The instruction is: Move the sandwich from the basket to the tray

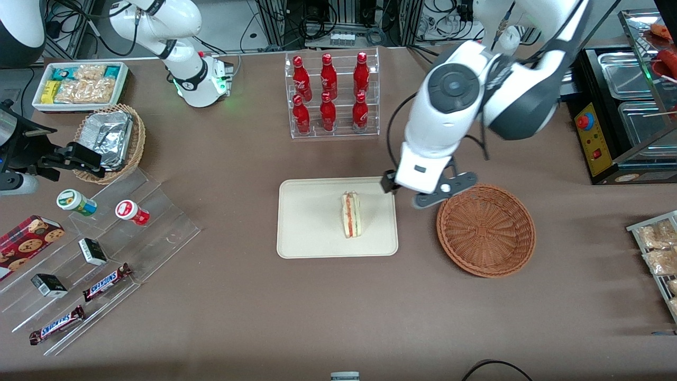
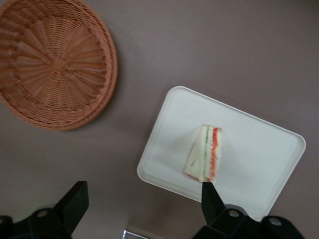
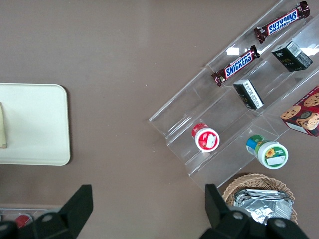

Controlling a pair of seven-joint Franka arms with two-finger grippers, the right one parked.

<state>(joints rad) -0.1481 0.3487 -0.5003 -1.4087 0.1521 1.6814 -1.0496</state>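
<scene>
The sandwich [image 1: 350, 215] lies on its side on the tray [image 1: 307, 233], a little toward the basket's end of it, and nothing is touching it. The gripper [image 2: 142, 201] hangs in the air with its fingers [image 2: 209, 199] spread wide and holding nothing — up over the tray's edge, between the tray and the basket [image 1: 485, 230].
</scene>
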